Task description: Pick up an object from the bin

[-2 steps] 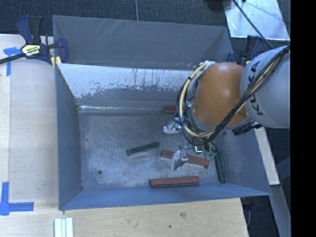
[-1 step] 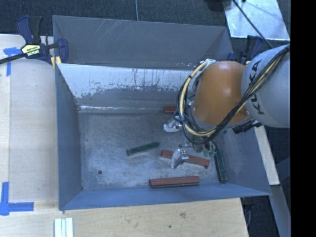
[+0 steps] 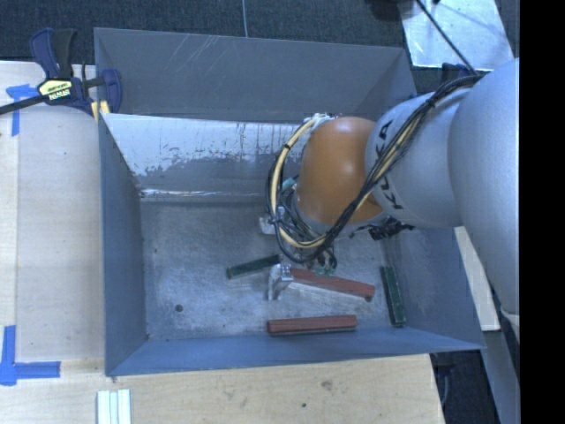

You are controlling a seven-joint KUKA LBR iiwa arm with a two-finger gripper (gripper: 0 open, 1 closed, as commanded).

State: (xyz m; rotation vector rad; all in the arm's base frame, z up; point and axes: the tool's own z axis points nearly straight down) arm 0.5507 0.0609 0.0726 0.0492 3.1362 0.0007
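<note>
My gripper (image 3: 280, 282) is low over the middle of the bin floor, mostly hidden under the arm's orange cover. A dark green stick (image 3: 251, 268) lies just to its left, one end reaching the gripper. A reddish-brown bar (image 3: 335, 283) lies slanted just to its right, its left end touching or tucked under the gripper. Whether anything is gripped cannot be made out.
A second reddish-brown bar (image 3: 312, 325) lies flat along the bin's front wall. A dark green bar (image 3: 391, 296) lies lengthwise by the right wall. The arm comes in from the right over the bin's right half, with cables looped round its orange cover.
</note>
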